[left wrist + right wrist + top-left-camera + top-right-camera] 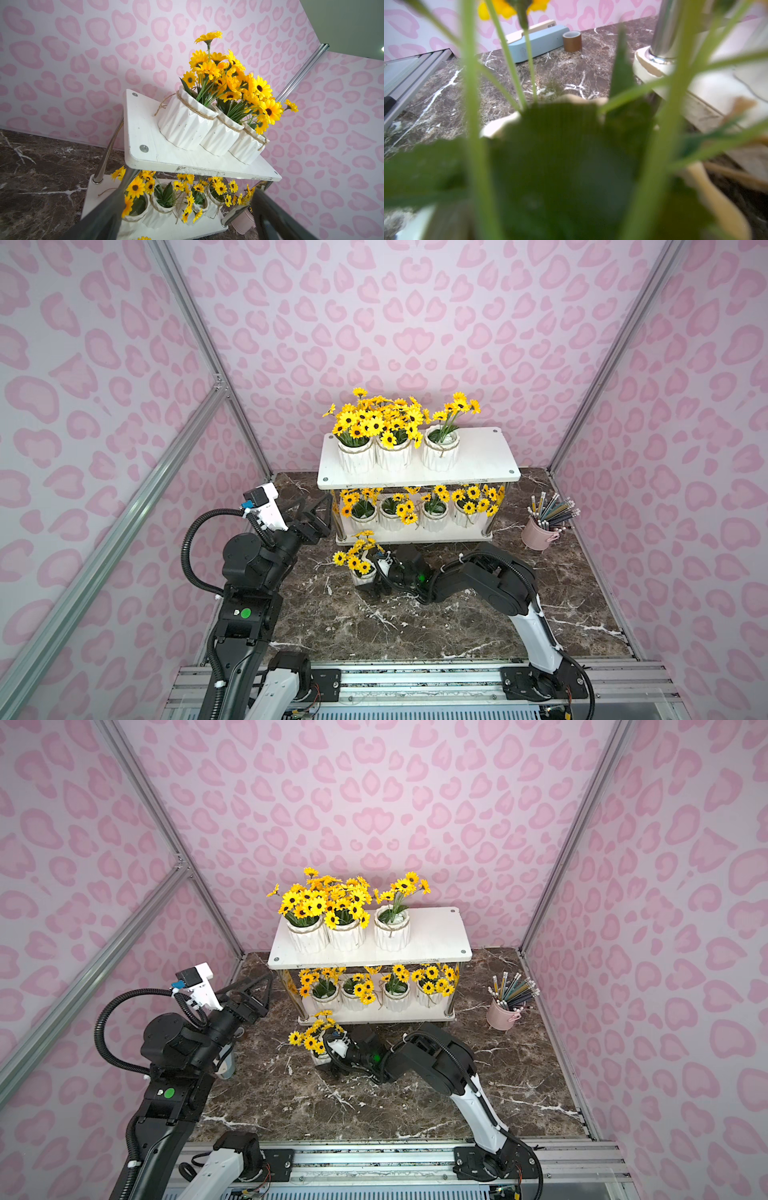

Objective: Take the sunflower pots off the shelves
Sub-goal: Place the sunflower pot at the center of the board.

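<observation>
Right gripper [372, 587], jaws wide, straddles a tabletop sunflower pot [360, 577]; likely breakable ceramic, best gripped round its ribbed body.

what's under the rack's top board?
Four sunflower pots in a row on the lower shelf. The top board covers some of their flowers and whatever lies behind them.

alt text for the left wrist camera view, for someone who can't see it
Three sunflower pots stand in a row on the top of the white shelves, seen close from one end, with more pots on the lower tier. The left gripper is open, its dark fingers blurred in the foreground; pink-patterned wall behind.
</observation>
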`<state>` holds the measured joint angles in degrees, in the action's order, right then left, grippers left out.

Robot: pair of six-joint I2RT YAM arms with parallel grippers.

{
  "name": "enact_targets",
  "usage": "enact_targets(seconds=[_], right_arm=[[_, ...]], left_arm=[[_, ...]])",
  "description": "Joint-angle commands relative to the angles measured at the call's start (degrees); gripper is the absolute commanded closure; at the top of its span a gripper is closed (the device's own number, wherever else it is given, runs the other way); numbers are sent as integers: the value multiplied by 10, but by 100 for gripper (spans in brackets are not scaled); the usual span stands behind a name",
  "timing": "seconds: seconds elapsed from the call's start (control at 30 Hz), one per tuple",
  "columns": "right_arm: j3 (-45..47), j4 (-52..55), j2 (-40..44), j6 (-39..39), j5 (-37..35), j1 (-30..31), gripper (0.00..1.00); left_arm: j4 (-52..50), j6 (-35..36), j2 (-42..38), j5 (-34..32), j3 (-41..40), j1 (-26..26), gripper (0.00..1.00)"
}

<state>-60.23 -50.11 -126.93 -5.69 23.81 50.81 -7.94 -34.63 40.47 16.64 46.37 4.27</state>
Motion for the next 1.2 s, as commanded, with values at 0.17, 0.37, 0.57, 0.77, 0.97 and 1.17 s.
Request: enact_targets(seconds=[0.17, 0.37, 0.57, 0.77, 0.97, 1.17], right_arm=[[37, -162, -9, -41, -44, 18, 1], [67, -235, -4, -37, -114, 37, 1], [84, -253, 12, -21, -83, 28, 1], [101, -257, 24, -25, -66, 24, 1], [123, -246, 46, -43, -90, 35, 1], [130, -229, 54, -41, -109, 28, 1]], left_arm=[[18, 13, -3, -1, -3, 0, 3], [15, 26, 0, 6, 4, 0, 3], [2, 22, -14, -9, -3, 0, 3], [-60, -34, -59, -99, -69, 0, 1], [-35, -45, -71, -96, -91, 0, 3], [-32, -29, -54, -89, -70, 0, 3]])
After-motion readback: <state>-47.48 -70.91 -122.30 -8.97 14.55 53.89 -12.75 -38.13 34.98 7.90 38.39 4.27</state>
